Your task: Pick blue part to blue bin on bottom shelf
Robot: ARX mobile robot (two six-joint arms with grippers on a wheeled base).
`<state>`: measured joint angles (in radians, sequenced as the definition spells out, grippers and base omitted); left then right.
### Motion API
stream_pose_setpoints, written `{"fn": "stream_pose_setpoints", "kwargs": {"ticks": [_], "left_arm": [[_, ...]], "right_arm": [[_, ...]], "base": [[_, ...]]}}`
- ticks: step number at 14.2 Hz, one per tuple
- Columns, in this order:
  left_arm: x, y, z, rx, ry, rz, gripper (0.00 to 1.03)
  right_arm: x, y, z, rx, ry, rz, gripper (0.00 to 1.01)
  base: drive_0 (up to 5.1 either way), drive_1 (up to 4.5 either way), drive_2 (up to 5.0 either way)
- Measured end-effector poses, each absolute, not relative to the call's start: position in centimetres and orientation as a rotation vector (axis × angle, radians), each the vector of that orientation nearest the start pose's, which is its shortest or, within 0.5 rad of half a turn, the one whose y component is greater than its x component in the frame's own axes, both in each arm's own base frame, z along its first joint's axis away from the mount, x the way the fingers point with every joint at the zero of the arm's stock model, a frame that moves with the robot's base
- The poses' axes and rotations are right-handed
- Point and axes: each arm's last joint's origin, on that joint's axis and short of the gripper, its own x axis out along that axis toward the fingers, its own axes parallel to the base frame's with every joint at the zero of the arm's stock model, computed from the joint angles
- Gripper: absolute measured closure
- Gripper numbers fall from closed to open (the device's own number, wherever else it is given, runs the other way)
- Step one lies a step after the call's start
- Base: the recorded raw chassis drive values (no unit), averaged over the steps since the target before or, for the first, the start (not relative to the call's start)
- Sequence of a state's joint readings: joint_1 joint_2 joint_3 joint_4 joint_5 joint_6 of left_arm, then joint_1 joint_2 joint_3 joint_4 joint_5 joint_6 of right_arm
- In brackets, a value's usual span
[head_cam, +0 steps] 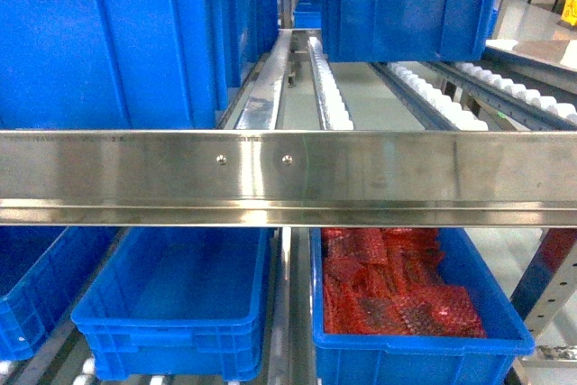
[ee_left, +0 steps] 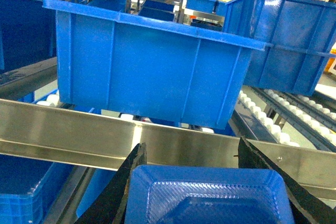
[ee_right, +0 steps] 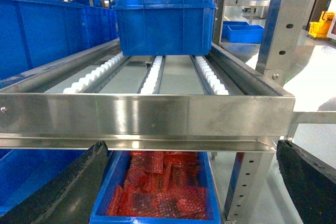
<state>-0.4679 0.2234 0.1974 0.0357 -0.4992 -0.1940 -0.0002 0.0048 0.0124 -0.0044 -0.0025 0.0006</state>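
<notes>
Left gripper (ee_left: 210, 182) carries the blue part (ee_left: 207, 195) at the front rail (ee_left: 68, 129).
Jaws clasp the part; below the rail waits the empty bin (head_cam: 176, 308); right gripper (ee_right: 189, 182) gapes, holding nothing.

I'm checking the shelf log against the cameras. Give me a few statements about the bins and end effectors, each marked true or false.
1. The left end effector holds a blue part. True.
2. The lower right bin is empty. False: it holds red packets.
3. The right end effector grips a red packet. False: its jaws are open with nothing between.
4. The lower middle bin looks empty. True.
</notes>
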Motion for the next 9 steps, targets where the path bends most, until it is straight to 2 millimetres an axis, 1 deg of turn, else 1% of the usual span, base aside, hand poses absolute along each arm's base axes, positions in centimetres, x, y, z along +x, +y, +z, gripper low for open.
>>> {"fn": "stream_pose_setpoints", "kwargs": {"ticks": [9], "left_arm": [[9.75,-3.37,21.66,-0.199,-0.013,0.030,0.59]], "right_arm": [[9.72,0.01,16.71,0.000,-0.004,0.002,0.03]], "base": [[0.0,0.00,0.0]]}}
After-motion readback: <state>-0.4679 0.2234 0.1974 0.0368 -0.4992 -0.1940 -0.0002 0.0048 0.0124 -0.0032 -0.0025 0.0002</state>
